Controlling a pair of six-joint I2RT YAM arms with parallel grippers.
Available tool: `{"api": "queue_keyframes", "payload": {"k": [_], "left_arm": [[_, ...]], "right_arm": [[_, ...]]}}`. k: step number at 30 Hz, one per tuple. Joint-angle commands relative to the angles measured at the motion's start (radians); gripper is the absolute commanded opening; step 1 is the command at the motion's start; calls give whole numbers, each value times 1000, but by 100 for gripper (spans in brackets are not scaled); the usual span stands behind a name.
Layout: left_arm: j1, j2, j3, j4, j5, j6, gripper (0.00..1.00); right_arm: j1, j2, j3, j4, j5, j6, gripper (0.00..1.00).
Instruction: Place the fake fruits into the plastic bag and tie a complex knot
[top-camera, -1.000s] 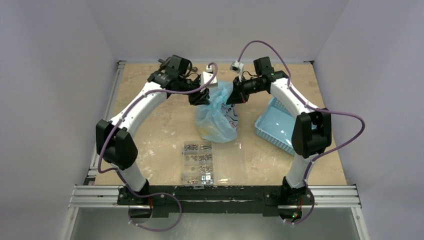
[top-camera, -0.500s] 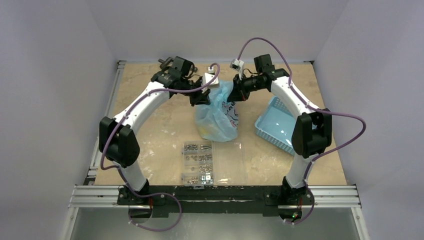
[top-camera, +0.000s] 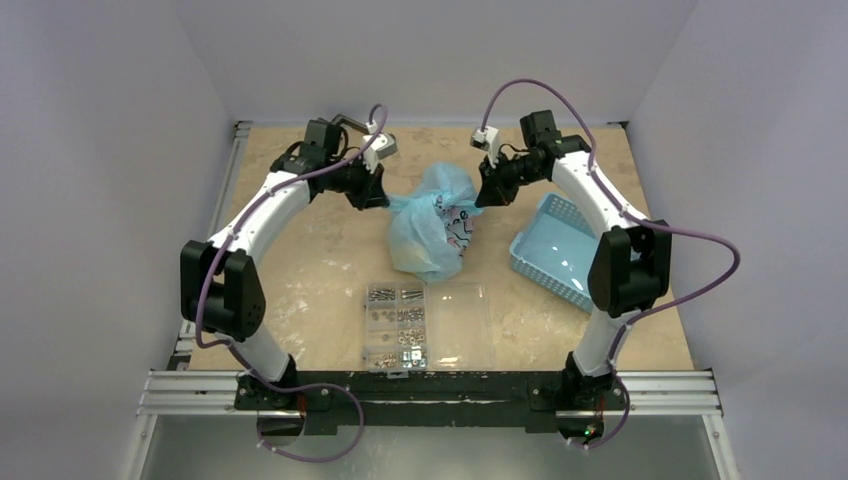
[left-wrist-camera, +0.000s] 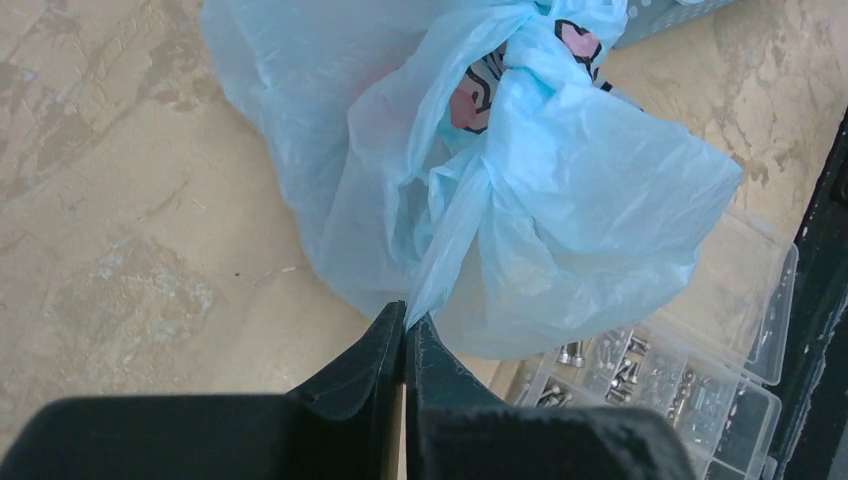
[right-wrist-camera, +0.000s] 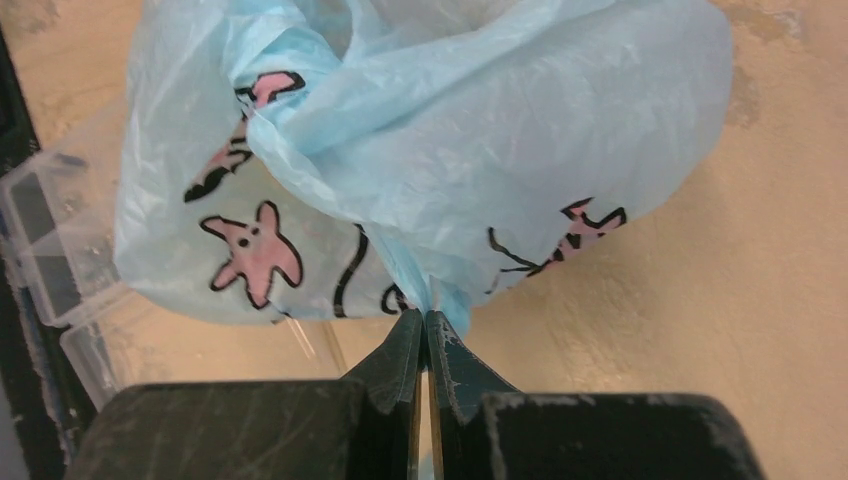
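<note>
The light-blue plastic bag (top-camera: 430, 225) with its pink and black cartoon print sits mid-table, bulging; the fake fruits are hidden inside it. My left gripper (top-camera: 378, 197) is shut on a stretched strand of the bag's handle (left-wrist-camera: 450, 240), pulled out to the left. My right gripper (top-camera: 485, 193) is shut on the other handle strand (right-wrist-camera: 405, 265), pulled to the right. The bunched, twisted knot (left-wrist-camera: 520, 45) sits on top of the bag between the two strands; it also shows in the right wrist view (right-wrist-camera: 290, 110).
A clear compartment box of screws (top-camera: 400, 325) lies in front of the bag, also in the left wrist view (left-wrist-camera: 660, 375). A rigid blue slotted basket (top-camera: 555, 245) stands to the right. The table's black front rail (top-camera: 430, 385) runs along the near edge.
My left gripper has pulled out to the left and my right gripper slightly to the right, stretching the handle strands apart. The bag top has drawn tighter and the bag has barely shifted.
</note>
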Motion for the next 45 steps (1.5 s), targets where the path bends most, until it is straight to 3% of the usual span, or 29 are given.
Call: {"api": "queue_keyframes", "payload": {"k": [1,5,10,11,13,15,20,23,29,31,41,45], "left_arm": [[22,-60,-53,35,-63,-42,0],[30,-42,-76,51,-61,-49,0],[27,-26,-56,73,-27,-78,0],[27,-23,-49,74,-25,-81,0],[27,-23,-46,81,-5,-85,0],[24,-22,-42,88,11,-88,0],[13,-15,-25,81,22,-84,0],[7,-12,-20,78,21,-76,0],[0,-9,-10,78,23,-73,0],[-2,-8,-7,79,24,-73,0],[-4,-7,0,70,22,-55,0],[-4,-5,-2,72,25,-55,0]], "right_arm": [[-63,-63,-46,-63,151,-174,0],[-73,-26,-30,-75,150,-195,0],[-48,-28,8,-89,32,-153,0],[-47,-27,8,-101,16,-160,7],[-46,-24,0,-102,4,-151,32],[-45,-24,-11,-91,-6,-132,48],[-26,-53,-60,23,-15,-49,65],[2,-42,-65,37,-30,-21,64],[37,-38,-132,139,-21,99,37],[46,-52,-175,213,24,139,35],[83,-83,-294,403,203,218,37],[83,-96,-312,447,232,270,53]]}}
